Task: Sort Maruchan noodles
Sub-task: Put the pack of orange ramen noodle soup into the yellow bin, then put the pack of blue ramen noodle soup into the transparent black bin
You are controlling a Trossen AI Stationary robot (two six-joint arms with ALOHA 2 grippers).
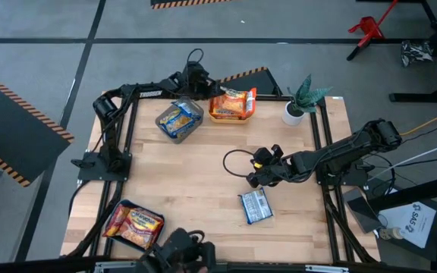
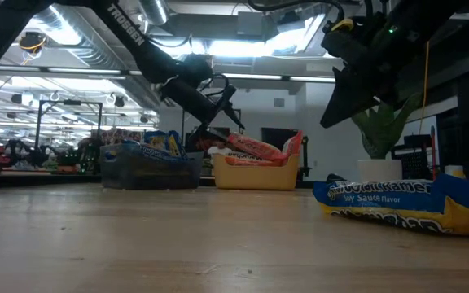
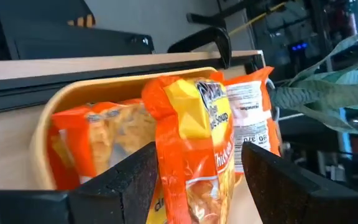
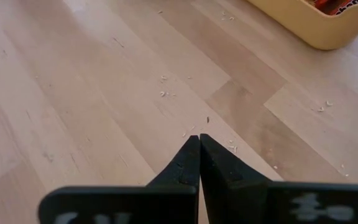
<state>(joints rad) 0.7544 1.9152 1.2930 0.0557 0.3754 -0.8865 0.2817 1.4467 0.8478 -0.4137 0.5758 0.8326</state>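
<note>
We see the left gripper [image 1: 207, 85] at about 12 o'clock on the wooden table [image 1: 203, 182], poised over the yellow-orange bin [image 1: 231, 115]. Its fingers [image 3: 126, 180] stand spread to either side of an orange Maruchan packet [image 3: 191, 155] that lies slanted in the bin, and we cannot tell whether they touch the wrapper. More orange packets [image 3: 98, 146] lie in the same bin behind it. In the low view that packet [image 2: 255, 148] slants across the bin's top, just beneath the gripper.

Just beside the bin, toward 11 o'clock, is the grey bin [image 1: 178, 120], which holds blue packets [image 1: 179, 115] with yellow graphics.

The right gripper [image 1: 255, 179] hangs above the table a little toward 3 o'clock of centre, its fingers [image 4: 194, 163] pressed together with nothing between them and bare wood below.

A lone blue Maruchan packet [image 1: 255, 205] lies flat on the table at about 5 o'clock, near the right gripper but apart from it; the low view shows it [image 2: 405, 203] close to the camera, printed "Soy Sauce Flavor".

At 7 o'clock, at the table's corner, is a pile of red-pink packets [image 1: 133, 224]. We cannot tell what holds them.

A potted plant [image 1: 300, 102] stands at 1 o'clock, near the yellow-orange bin.
</note>
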